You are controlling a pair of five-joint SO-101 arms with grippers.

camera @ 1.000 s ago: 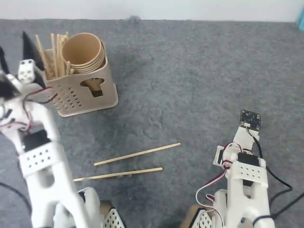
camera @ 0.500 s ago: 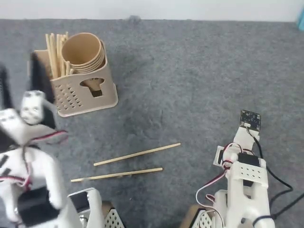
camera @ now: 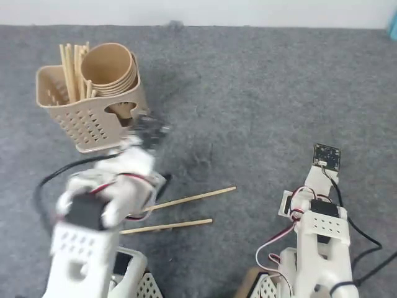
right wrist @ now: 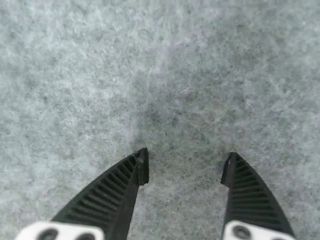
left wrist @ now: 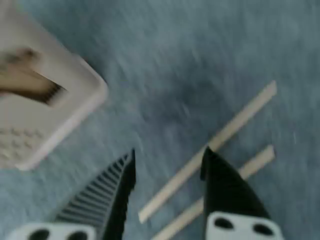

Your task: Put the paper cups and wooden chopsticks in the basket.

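The left end effector is spread wide and holds nothing; its own view is blurred. It hangs over the desk, just off the near corner of the basket, which lies on the side of its ridged finger. Ahead of its tips lie two loose chopsticks, roughly parallel and slightly apart: the farther chopstick runs across the gap between the fingertips, and the nearer chopstick passes behind the smooth finger. Neither can be seen to touch a finger. Inside the basket, a nested stack of paper cups stands upright with the mouth open upward, pressed against the rim on the end effector's side, and a bundle of standing chopsticks rises beside it, away from the end effector. The right end effector is also spread wide and empty, over bare grey desk, well apart from the loose chopsticks, with open surface between and beyond them.
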